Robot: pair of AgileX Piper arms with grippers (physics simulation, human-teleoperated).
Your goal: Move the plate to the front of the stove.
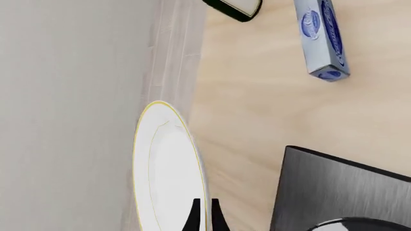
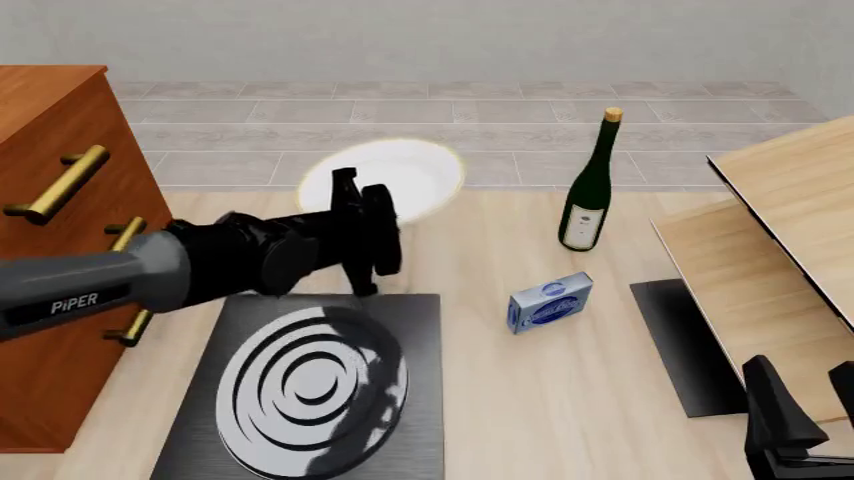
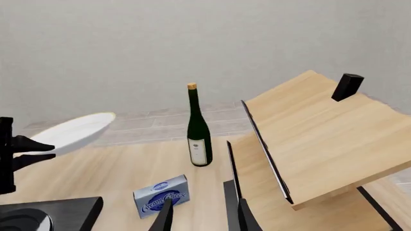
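Note:
The white plate (image 2: 411, 172) with a thin yellow rim hangs tilted in the air, off the table, beyond the far edge of the stove (image 2: 314, 390). My left gripper (image 2: 355, 195) is shut on the plate's near rim; in the left wrist view its two dark fingers (image 1: 194, 217) pinch the edge of the plate (image 1: 167, 163). The stove (image 1: 334, 187) is a dark slab with silver-white rings, lying flat at the front left. My right gripper (image 2: 807, 385) stands open and holds nothing at the front right, far from the plate (image 3: 74, 131).
A green wine bottle (image 2: 587, 190) stands at the back centre-right. A blue box (image 2: 550, 303) lies right of the stove. A wooden cabinet (image 2: 54, 200) with brass handles fills the left. A dark mat (image 2: 681, 340) and tilted wooden boards (image 2: 787, 220) are on the right.

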